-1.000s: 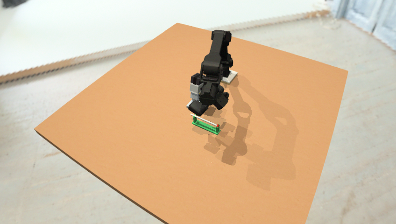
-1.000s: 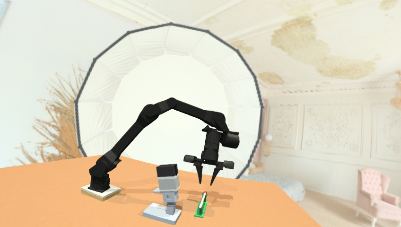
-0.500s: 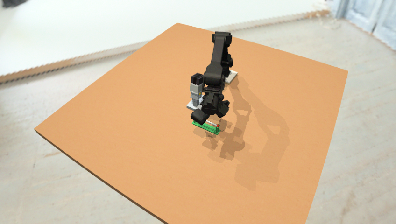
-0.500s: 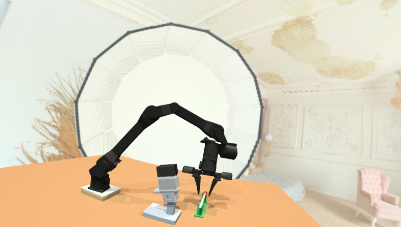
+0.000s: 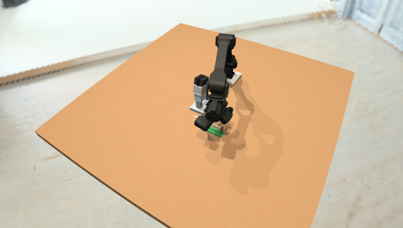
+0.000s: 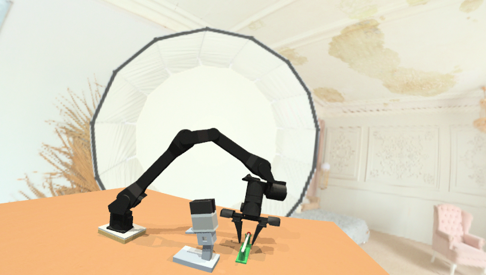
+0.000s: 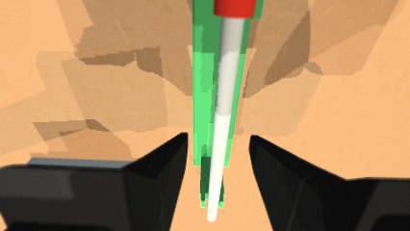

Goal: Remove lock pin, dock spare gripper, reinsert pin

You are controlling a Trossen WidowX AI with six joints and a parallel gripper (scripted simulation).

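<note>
My gripper (image 6: 246,243) (image 7: 218,141) is open, pointing down, with one finger on each side of the white pin (image 6: 244,246) (image 7: 222,106). Gaps show between pin and fingers in the wrist view. The pin, with its red head (image 5: 221,128) (image 7: 235,7), lies lengthwise on the green rack (image 5: 221,132) (image 6: 241,261) (image 7: 202,96); in the wrist view it looks slightly slanted over it. The spare gripper (image 5: 199,90) (image 6: 203,222), light grey with a black top, stands upright on the mount's blue-grey socket (image 6: 209,239). A square hole shows in the socket, with no pin visible through it.
The mount's pale base (image 5: 195,108) (image 6: 191,257) (image 7: 82,162) is close beside the rack, left of my gripper in the exterior view. The tall spare gripper rises near my left finger carriage. My arm's base plate (image 6: 138,231) stands farther back on the orange table top (image 5: 127,112).
</note>
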